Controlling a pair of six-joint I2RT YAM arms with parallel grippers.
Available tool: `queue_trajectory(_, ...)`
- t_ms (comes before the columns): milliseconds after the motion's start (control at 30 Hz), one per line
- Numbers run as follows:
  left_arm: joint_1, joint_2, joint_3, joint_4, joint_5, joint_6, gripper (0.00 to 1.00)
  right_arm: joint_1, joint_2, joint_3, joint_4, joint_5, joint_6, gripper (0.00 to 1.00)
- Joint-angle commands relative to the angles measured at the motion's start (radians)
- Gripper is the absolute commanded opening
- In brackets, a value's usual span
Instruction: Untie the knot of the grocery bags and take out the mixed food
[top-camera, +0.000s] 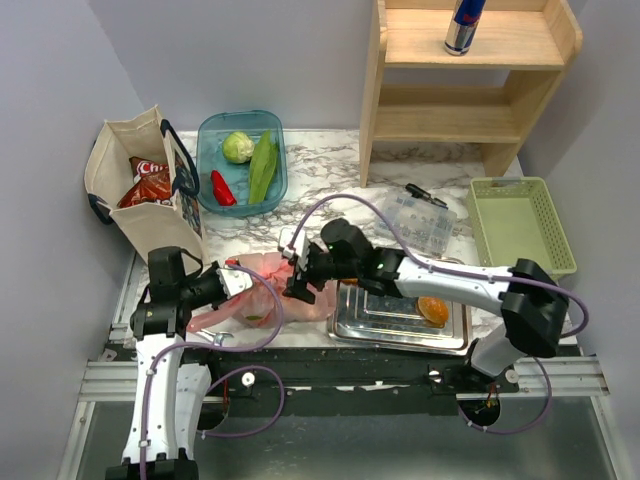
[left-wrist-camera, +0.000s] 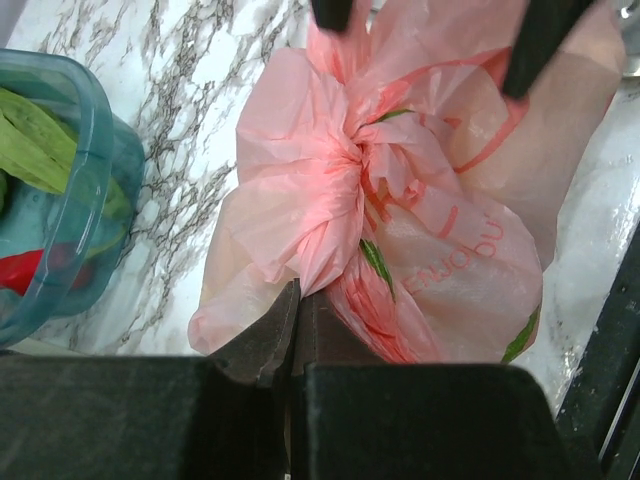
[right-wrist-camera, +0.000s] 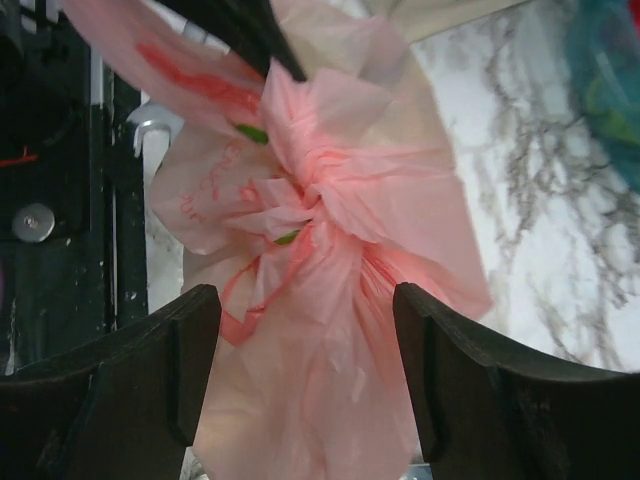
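Note:
The pink plastic bag lies at the table's near edge between my two arms. Its knot is a bunched pink bow on top, also clear in the right wrist view. My left gripper is shut on a pink flap that hangs from the knot. My right gripper is open and straddles a loose pink flap that extends from the knot, with neither finger touching the plastic. The beige canvas tote stands at the back left with red chip bags inside. What the pink bag holds is hidden.
A blue tub behind the bag holds a green leafy ball, a long green vegetable and a red pepper. A metal tray with an orange item lies right of the bag. Behind it are a clear box, a green basket and a wooden shelf.

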Motion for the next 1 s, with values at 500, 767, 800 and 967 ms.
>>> queue_trajectory(500,0.155,-0.036,0.016,0.026,-0.077,-0.085,0.00,-0.071,-0.075,-0.152,-0.021,0.183,-0.173,0.01)
queue_trajectory(767,0.378,0.088,0.087,0.046,-0.065,-0.025,0.00,-0.175,-0.185,-0.247,-0.025,0.165,-0.269,0.01)
queue_trajectory(800,0.383,0.091,0.095,0.042,-0.067,-0.020,0.00,-0.175,-0.184,-0.253,-0.013,0.167,-0.265,0.01)
queue_trajectory(967,0.388,0.058,0.112,-0.098,-0.043,0.125,0.00,-0.175,-0.162,-0.222,0.024,0.128,-0.234,0.01)
